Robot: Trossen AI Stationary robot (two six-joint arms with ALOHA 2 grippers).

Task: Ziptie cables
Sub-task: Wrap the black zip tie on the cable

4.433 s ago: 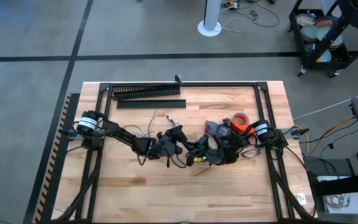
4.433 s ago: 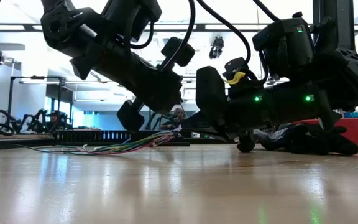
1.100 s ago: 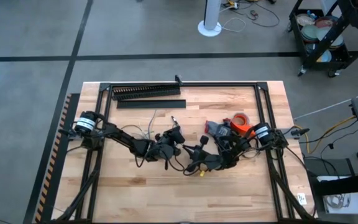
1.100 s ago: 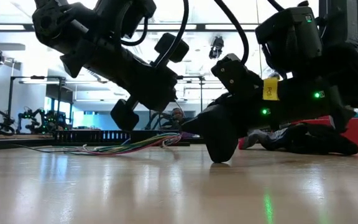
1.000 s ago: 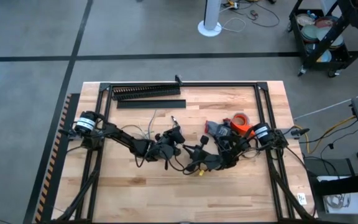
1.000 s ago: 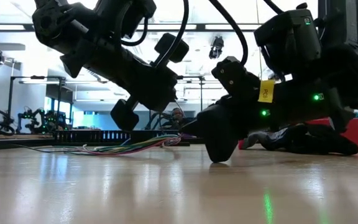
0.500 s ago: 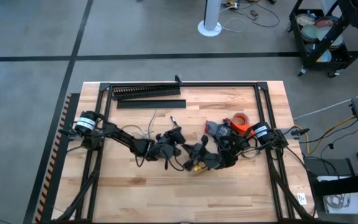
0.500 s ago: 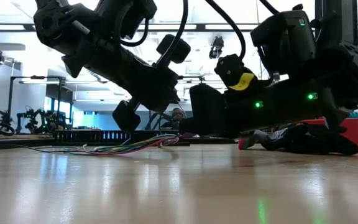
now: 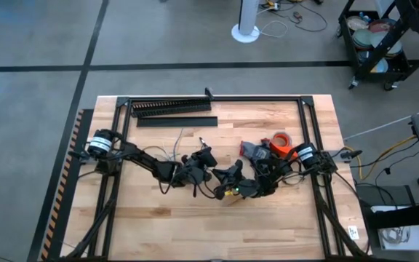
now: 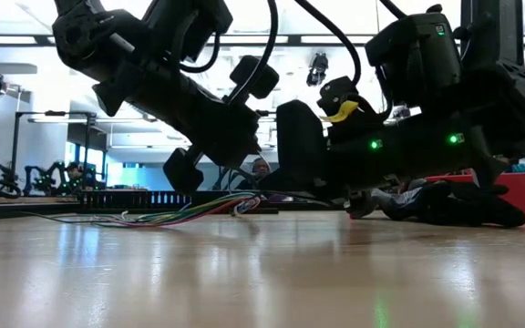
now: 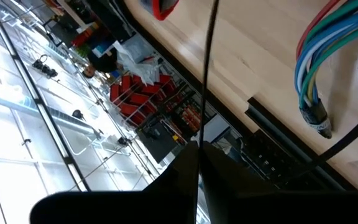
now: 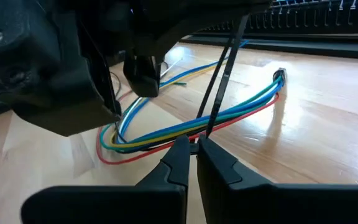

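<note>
Left gripper (image 11: 197, 163) pinches ziptie (image 11: 207, 68); right gripper (image 12: 196, 149) pinches it too.

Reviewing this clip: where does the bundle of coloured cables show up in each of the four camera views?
High view: the cables are mostly hidden under the left gripper, mid-table; only thin strands show.
Low view: lying flat on the table, left of centre.
Left wrist view: upper right, ending in a dark end.
Right wrist view: across the middle, with a ziptie standing over them.
Shared landmark: the black comb-toothed duct behind the cables.
</note>
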